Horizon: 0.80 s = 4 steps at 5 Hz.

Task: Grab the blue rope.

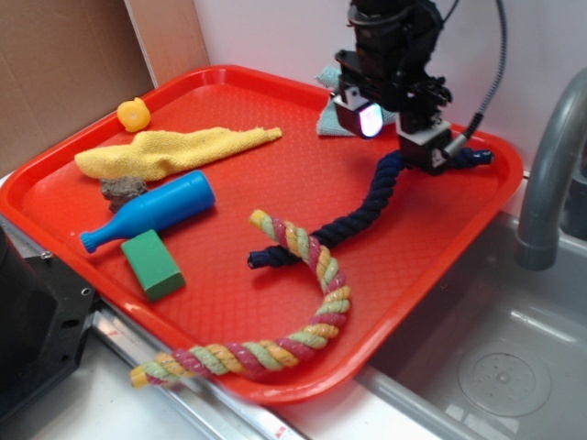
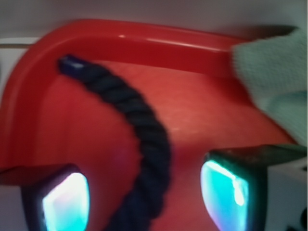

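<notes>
Blue rope (image 2: 144, 144) lies on the tray (image 2: 144, 45) between the spread fingers (image 2: 65, 202) of the claw (image 1: 396, 137) (apparently untouched, though the wrist view is blurry); closing and lifting remain.

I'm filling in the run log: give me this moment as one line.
phase: pre-grasp | end effector: open, astride blue rope | rope: flat on red tray, not lifted | nearby: green cloth
</notes>
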Available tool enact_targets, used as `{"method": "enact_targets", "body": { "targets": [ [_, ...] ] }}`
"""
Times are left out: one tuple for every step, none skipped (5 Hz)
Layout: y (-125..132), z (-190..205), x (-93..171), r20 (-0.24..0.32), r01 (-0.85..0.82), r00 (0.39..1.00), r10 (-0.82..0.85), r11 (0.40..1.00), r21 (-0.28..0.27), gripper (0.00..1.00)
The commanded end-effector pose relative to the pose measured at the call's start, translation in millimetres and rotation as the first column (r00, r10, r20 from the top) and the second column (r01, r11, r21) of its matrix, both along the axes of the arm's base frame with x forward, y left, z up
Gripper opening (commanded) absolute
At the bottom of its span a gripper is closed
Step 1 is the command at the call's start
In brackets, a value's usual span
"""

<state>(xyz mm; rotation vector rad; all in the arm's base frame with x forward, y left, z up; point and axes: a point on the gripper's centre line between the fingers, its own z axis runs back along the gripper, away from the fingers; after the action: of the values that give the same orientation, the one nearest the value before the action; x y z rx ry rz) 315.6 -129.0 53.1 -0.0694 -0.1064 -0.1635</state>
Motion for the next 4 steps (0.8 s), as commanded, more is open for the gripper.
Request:
{"method": "enact_targets", "body": {
  "targets": [
    [-13.2,-9.1,14.1,-0.033,0.028,0.999,-0.027,1.0,0.009,1.0],
    [2.5,-14.8,7.3,-0.055,0.002,0.998,-0.001,1.0,0.017,1.0],
    [4.5,-14.9,6.0,-0.07,0.014,0.997,-0.013,1.0,0.021,0.37],
    [3.9,-13.2,3.9,-0.07,0.013,0.997,-0.011,1.0,0.026,0.0]
  ]
}}
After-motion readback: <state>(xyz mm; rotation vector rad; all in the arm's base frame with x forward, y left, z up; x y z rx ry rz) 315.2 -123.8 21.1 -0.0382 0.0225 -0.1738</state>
